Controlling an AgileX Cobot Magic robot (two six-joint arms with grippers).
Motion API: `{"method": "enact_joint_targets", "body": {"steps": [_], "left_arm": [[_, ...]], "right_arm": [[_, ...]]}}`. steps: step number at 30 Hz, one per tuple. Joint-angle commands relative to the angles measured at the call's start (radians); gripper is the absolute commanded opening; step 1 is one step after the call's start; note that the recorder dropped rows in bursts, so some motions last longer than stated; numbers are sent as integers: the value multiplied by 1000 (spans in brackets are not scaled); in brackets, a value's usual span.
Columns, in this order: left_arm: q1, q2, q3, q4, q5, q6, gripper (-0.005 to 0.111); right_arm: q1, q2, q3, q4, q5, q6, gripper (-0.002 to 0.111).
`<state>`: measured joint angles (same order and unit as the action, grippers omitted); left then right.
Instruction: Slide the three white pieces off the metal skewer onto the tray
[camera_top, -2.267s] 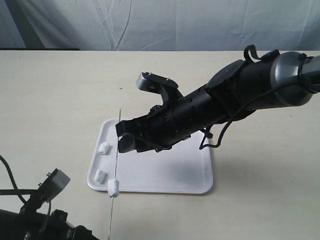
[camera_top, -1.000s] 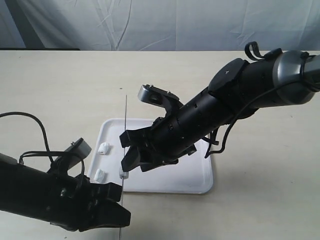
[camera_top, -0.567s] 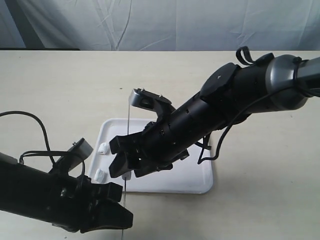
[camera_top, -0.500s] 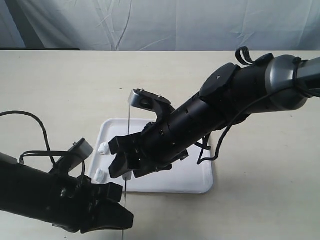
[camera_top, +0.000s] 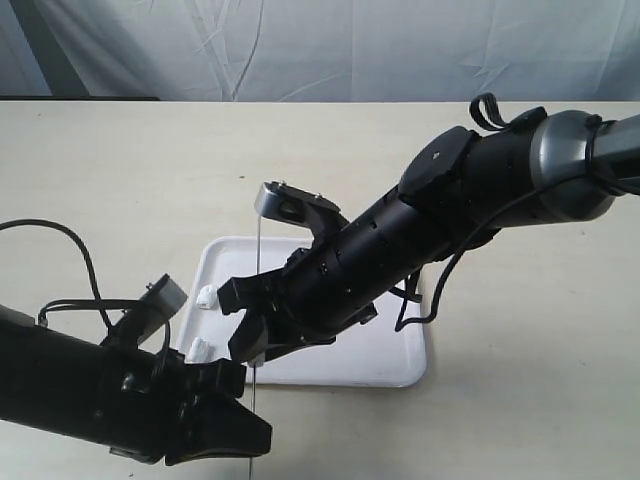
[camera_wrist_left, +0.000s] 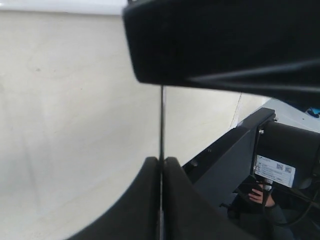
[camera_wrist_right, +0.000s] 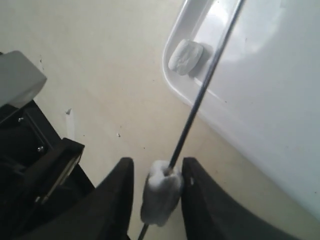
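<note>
Since a second ago my right pincer (camera_wrist_right: 157, 169) has slid down the metal skewer (camera_top: 258, 240); it straddles the last white piece (camera_wrist_right: 160, 196) by the tray (camera_top: 395, 345) rim, jaws open. Left pincer (camera_wrist_left: 161, 163) clamps the skewer. Looks soft, light: I'd push its end, not squeeze

No readable text anywhere.
My left wrist camera catches a white sticker (camera_wrist_left: 274, 170) with two QR-style codes on a black housing (camera_wrist_left: 287, 145), print too small to read.
</note>
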<state>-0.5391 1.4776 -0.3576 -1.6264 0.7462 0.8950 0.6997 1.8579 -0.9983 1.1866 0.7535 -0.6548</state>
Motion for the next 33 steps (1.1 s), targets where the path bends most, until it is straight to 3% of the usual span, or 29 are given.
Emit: {"method": "enact_joint_targets", "body": {"steps": [1, 6, 12, 23, 33], "left_arm": [[-11, -1, -5, -22, 28, 4, 0], [-11, -1, -5, -19, 46, 4, 0], [-11, -1, -5, -19, 46, 4, 0], [-11, -1, -2, 58, 150, -32, 0], [-11, -1, 123, 76, 210, -21, 0]], "right_arm": [[0, 2, -2, -8, 2, 0, 31], [0, 2, -2, -8, -2, 0, 31], [0, 2, -2, -9, -2, 0, 19], [0, 2, -2, -14, -59, -5, 19], [-2, 2, -4, -66, -166, -7, 19]]}}
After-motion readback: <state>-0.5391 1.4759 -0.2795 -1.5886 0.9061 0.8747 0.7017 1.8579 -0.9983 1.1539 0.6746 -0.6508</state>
